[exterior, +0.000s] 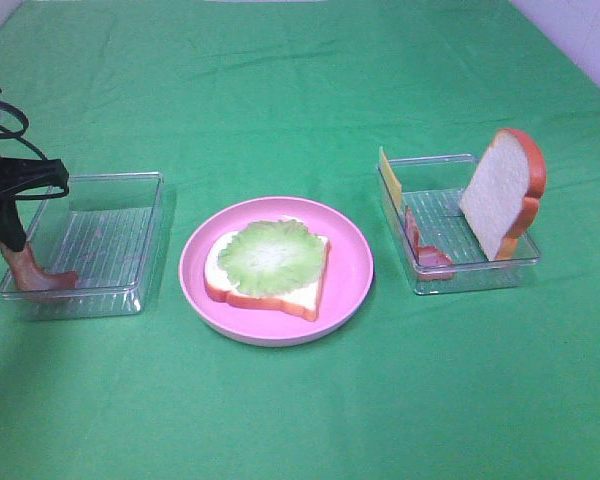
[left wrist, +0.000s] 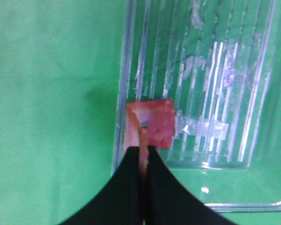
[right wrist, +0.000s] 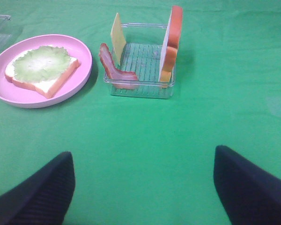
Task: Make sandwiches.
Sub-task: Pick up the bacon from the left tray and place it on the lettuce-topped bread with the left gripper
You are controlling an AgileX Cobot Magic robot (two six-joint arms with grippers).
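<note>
A bread slice (exterior: 305,295) topped with a pale green lettuce leaf (exterior: 270,255) lies on the pink plate (exterior: 355,260). My left gripper (exterior: 15,240) reaches into the near left corner of the left clear tray (exterior: 110,240). It is shut on a pink-red ham slice (left wrist: 152,124), pinching its edge between black fingers (left wrist: 131,173). The ham's lower end rests on the tray floor. In the right tray (exterior: 470,280) stand a second bread slice (exterior: 500,190), a yellow cheese slice (exterior: 390,175) and a bacon strip (exterior: 425,250). My right gripper (right wrist: 140,187) hangs open over bare cloth, well short of that tray (right wrist: 140,89).
A green cloth (exterior: 300,100) covers the whole table. The plate sits between the two trays. A pale wall corner (exterior: 580,30) shows at the far right.
</note>
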